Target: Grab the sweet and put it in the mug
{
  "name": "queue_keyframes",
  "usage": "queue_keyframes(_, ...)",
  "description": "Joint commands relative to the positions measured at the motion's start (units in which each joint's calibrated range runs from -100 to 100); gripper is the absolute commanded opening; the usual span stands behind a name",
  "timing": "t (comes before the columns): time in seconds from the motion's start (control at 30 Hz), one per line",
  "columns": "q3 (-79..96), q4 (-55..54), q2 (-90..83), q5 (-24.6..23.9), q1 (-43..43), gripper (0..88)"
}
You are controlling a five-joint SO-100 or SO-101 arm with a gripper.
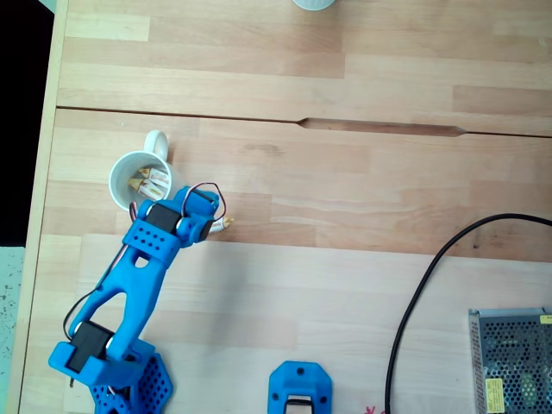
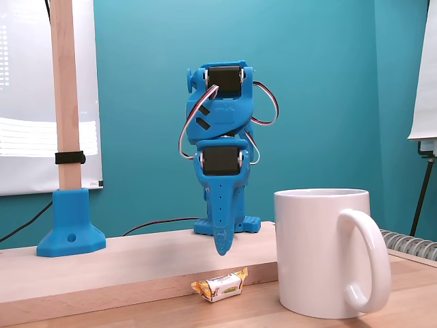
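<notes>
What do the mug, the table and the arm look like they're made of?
The mug looks like glazed white ceramic: smooth, with soft sheen. The table appears to be light jointed wood, showing grain and plank seams. The arm looks like matte blue printed plastic, though that is less certain.

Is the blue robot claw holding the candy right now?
No. The gripper hangs just above the sweet, which lies on the table beside the mug. Nothing is in its grasp; the jaws are partly open.
</notes>
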Motion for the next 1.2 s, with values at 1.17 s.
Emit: queue_keyframes(1.17, -5.73, 0.32, -0.3, 7.52, -5.89, 17.1)
